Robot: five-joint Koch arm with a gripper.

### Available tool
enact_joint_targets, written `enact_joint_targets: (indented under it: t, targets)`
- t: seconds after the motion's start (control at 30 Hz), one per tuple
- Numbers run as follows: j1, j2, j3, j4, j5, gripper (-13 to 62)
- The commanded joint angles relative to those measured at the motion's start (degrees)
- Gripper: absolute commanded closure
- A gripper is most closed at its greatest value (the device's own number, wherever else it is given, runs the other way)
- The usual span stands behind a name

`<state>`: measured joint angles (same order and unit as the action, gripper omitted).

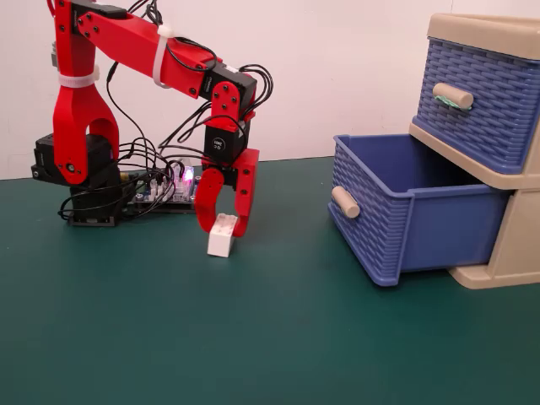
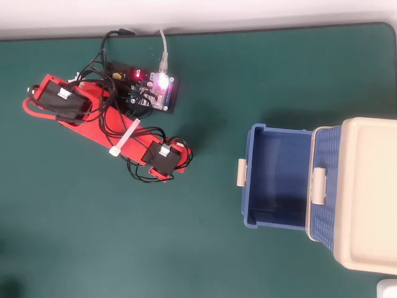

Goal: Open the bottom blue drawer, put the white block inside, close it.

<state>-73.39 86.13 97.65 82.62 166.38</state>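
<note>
Small white studded plastic brick (image 1: pixel 221 235), standing on the dark green table mat (image 1: pixel 278 337) in the fixed view, well to the left of the drawer unit; in the overhead view it is hidden beneath the arm. Red plastic gripper (image 1: pixel 223 226) pointing straight down, its two curved jaws set around the brick's upper part and holding it on either side while the brick's base rests on the mat. Red jointed robot arm (image 2: pixel 105 127) with black motors and loose black cables, rising from a base beside a lit circuit board (image 2: pixel 152 90). Bottom blue woven-pattern drawer (image 1: pixel 396 211) with plain beige cylindrical handle (image 1: pixel 344 202), pulled out and open, interior showing blue. Upper blue drawer (image 1: pixel 481 93) shut, handle marked green, in the beige frame (image 2: pixel 366 198)
</note>
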Motion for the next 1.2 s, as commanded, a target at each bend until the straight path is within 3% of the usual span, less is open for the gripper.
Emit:
enact_joint_targets:
  t: [0.0,0.3,0.63,0.8,0.93,0.97,1.17]
  targets:
    - [-0.5,5.6,-4.5,6.2,-2.1,57.6]
    - [-0.6,8.2,-40.5,22.1,-5.1,57.6]
    - [-6.5,-25.4,-92.3,18.5,-4.2,57.5]
    - [-9.1,-29.2,-94.7,17.1,-4.0,56.5]
    - [-10.2,-30.3,-95.0,12.1,-3.5,19.9]
    - [-10.2,-30.2,-95.1,11.1,-3.3,16.1]
    - [-9.6,-19.9,-94.4,20.2,-4.9,15.1]
